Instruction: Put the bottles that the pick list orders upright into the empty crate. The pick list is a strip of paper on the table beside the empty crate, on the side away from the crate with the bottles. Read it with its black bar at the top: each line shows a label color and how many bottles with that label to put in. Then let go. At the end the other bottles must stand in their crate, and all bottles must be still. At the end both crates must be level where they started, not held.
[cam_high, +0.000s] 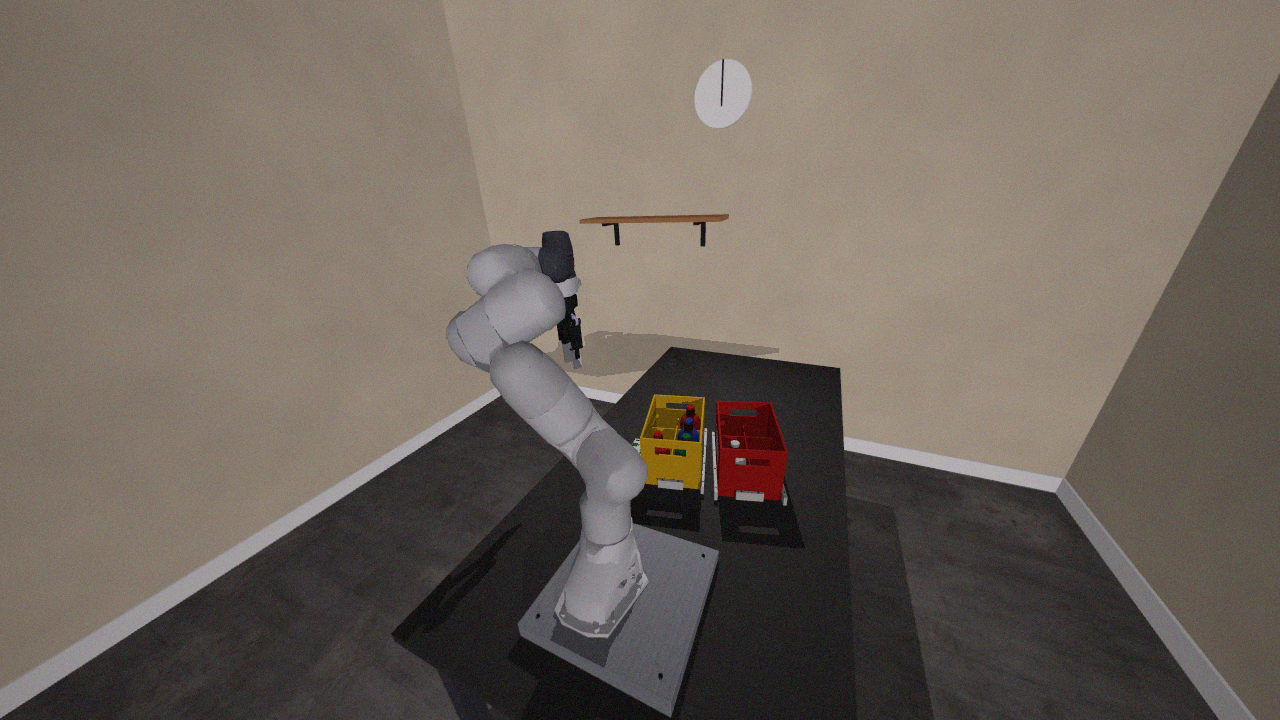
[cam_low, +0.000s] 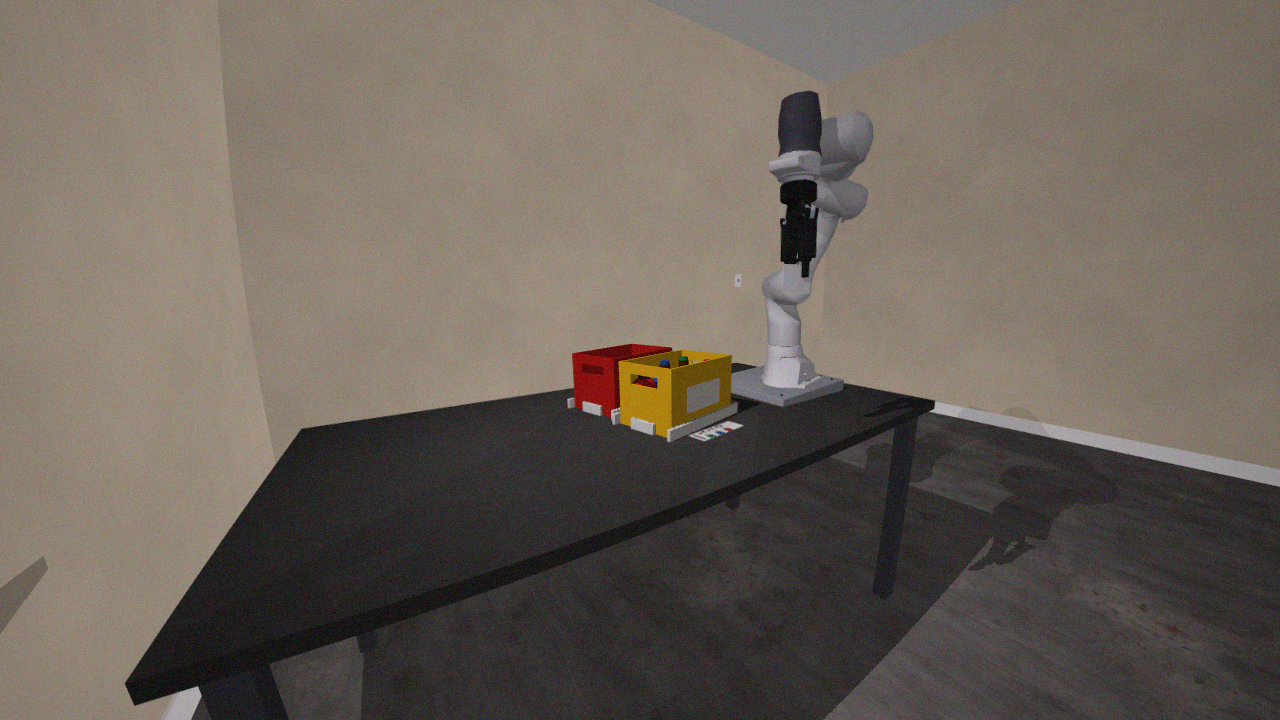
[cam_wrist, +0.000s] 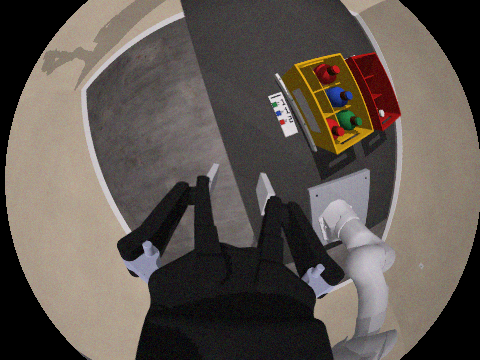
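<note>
A yellow crate (cam_high: 673, 467) (cam_low: 671, 394) (cam_wrist: 296, 83) and a red crate (cam_high: 750, 474) (cam_low: 595, 367) (cam_wrist: 380, 83) stand side by side on the black table (cam_high: 769, 573) (cam_low: 465, 483). The yellow crate holds upright bottles: a red one (cam_wrist: 326, 72) (cam_high: 689, 413), a blue one (cam_wrist: 339, 96), a green one (cam_wrist: 348, 120) and a second red one (cam_wrist: 335, 130). A white-capped thing (cam_high: 734, 442) (cam_wrist: 382, 112) shows in the red crate. The pick list (cam_low: 717, 431) (cam_wrist: 283, 115) lies beside the yellow crate. My gripper (cam_high: 575, 358) (cam_low: 802, 266) (cam_wrist: 238, 177) hangs high beyond the table's edge on the pick-list side, partly open and empty.
The arm's grey base plate (cam_high: 662, 617) (cam_low: 787, 386) sits on the table next to the crates. A wooden shelf (cam_high: 653, 218) and a round clock (cam_high: 722, 93) hang on the far wall.
</note>
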